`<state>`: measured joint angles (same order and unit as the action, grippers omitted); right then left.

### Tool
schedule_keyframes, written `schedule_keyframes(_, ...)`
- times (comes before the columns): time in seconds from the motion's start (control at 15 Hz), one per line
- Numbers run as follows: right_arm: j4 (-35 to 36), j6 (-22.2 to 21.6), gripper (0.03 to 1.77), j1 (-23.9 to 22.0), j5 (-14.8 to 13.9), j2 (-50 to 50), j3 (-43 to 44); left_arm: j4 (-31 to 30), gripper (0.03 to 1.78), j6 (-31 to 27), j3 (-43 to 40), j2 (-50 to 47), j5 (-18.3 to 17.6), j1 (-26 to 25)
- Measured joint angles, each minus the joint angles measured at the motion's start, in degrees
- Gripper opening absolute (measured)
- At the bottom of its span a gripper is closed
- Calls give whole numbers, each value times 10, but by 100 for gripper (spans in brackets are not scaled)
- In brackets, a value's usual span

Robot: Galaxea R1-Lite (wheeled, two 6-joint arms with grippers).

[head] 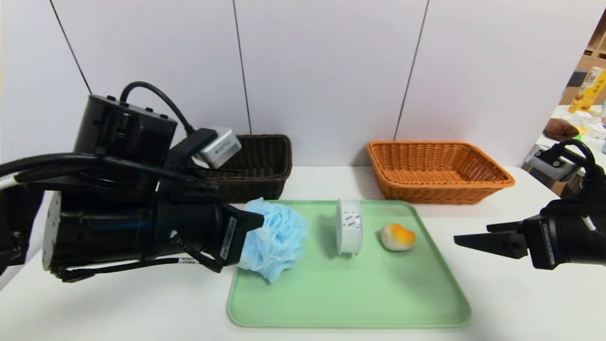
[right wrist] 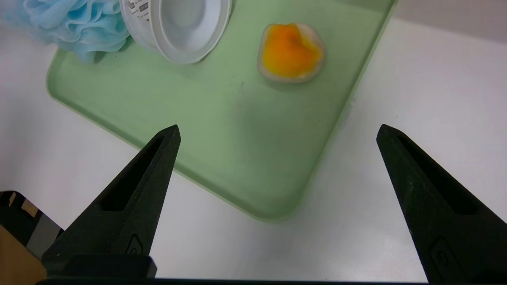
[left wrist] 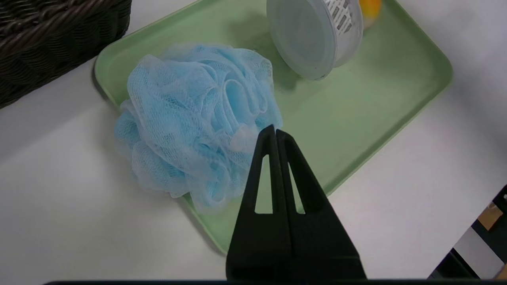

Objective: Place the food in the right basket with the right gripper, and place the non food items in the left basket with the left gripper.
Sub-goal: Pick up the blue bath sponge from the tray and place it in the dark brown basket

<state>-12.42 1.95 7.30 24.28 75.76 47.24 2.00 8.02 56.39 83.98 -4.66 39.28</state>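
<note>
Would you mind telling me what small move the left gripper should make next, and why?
Probably open its fingers first. The left gripper is shut with nothing in it, right beside the fluffy blue mesh bath sponge at the edge of the green plastic tray. It likely cannot take that non-food item for the dark woven basket until it opens.
</note>
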Motion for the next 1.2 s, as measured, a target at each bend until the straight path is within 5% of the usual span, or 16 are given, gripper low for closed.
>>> schedule_keyframes(0.27, 0, -2, 171, -3, 0, 1, -2, 37, 4, 47, 54, 58, 76, 37)
schedule_keyframes(0.53, 1, -2, 171, -5, -1, 1, -4, 105, 4, 109, 130, 107, 107, 44)
schedule_keyframes(1.2, 4, -2, 171, -7, -6, 2, -1, 128, 4, 147, 197, 176, 168, 44)
